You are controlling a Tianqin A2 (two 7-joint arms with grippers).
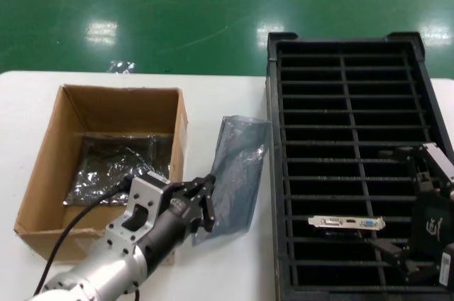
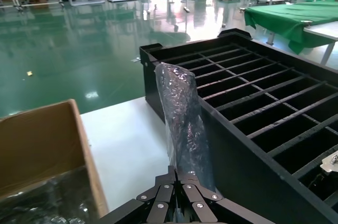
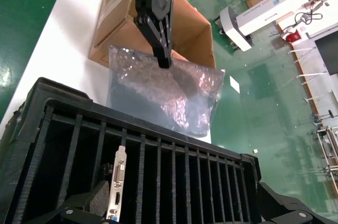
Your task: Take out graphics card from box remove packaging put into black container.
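Starting from the brown corrugated cardboard box [image 1: 106,166], which sits to the left of the large black plastic slotted tray [image 1: 351,81] on the white surface [image 1: 213,258], more shiny bagged items lie inside it, so further cards may be left to unpack. Beside the tray's left wall, the left gripper [image 1: 202,205] has its fingers pinched on the grey crinkly anti-static bag [image 1: 237,170], which looks empty and awaits setting aside. Inside the tray, the dark graphics card with its silver port bracket [image 1: 347,223] stands in a near slot, apparently placed. Just beyond it, the right gripper [image 1: 394,255] hangs with fingers spread wide, holding nothing.
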